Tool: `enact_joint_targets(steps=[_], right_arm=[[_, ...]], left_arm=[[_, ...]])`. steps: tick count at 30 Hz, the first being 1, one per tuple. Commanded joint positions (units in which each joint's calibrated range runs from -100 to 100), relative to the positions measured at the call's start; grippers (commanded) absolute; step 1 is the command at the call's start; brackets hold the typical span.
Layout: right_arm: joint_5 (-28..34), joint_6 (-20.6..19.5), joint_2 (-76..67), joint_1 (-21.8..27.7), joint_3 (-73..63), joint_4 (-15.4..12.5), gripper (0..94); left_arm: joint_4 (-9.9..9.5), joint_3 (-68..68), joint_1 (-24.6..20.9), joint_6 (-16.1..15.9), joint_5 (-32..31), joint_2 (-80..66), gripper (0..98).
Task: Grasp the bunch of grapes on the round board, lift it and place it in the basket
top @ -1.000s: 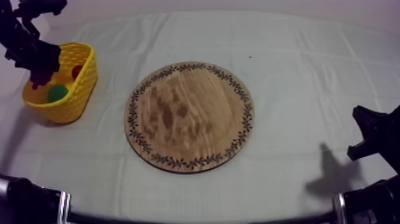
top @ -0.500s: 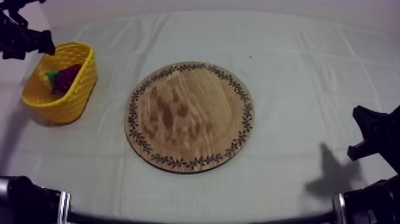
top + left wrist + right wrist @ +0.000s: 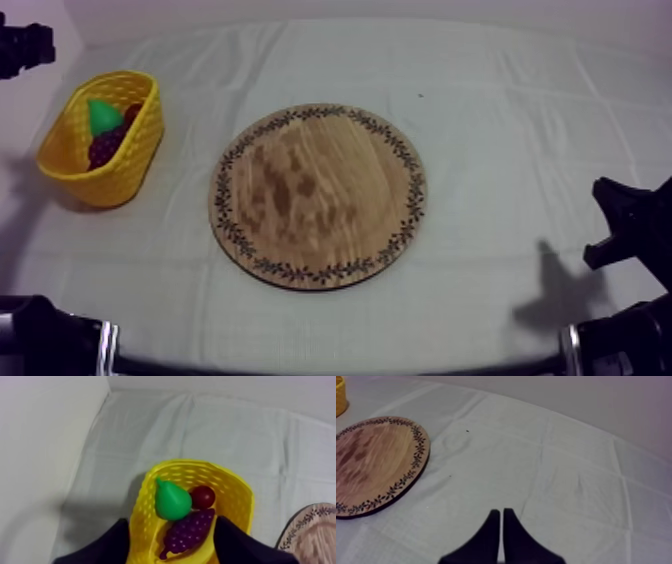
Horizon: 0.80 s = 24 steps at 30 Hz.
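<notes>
The purple bunch of grapes (image 3: pixel 104 149) (image 3: pixel 189 532) lies inside the yellow basket (image 3: pixel 135 160) (image 3: pixel 240 490) at the table's left, beside a green pear (image 3: pixel 100 115) (image 3: pixel 172 501) and a small red fruit (image 3: pixel 133 110) (image 3: pixel 203 496). My left gripper (image 3: pixel 171 524) hangs open above the basket, fingers wide apart with nothing between them; in the top view its arm (image 3: pixel 24 46) is at the far upper left. The round wooden board (image 3: pixel 318 195) (image 3: pixel 373 463) is bare. My right gripper (image 3: pixel 501 521) rests shut over the cloth at the right (image 3: pixel 612 226).
The patterned rim of the board (image 3: pixel 312 535) shows just past the basket. A corner of the basket (image 3: pixel 340 393) sits beyond the board in the right wrist view. Wrinkled grey-white cloth covers the table.
My left gripper has risen out of the basket and drawn back up and left. The grapes, pear and red fruit now show uncovered in the basket. The right arm has not moved.
</notes>
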Motion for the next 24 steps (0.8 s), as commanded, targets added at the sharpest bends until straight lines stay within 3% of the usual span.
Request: enact_joint_targets(steps=[1,5,8,15,24], right_arm=[[0.04,0.00,-0.01,-0.02,-0.03,0.01,0.4],[0.04,-0.01,-0.01,-0.02,-0.03,0.01,0.4],[0.04,-0.01,-0.01,-0.02,-0.03,0.01,0.4],[0.04,0.00,-0.01,-0.02,-0.03,0.01,0.4],[0.04,0.00,-0.01,-0.02,-0.03,0.01,0.4]], left_arm=[[-0.44,3.54,1.08,0.48,-1.06,-6.85,47.4],[-1.08,10.56,2.96,1.03,-5.69,-15.03,19.3],[-1.10,16.83,3.43,1.14,-9.95,-21.17,6.7],[0.39,32.31,2.31,-0.03,-16.79,-35.10,0.6],[2.16,49.62,1.52,-2.44,-19.76,-54.34,0.0]])
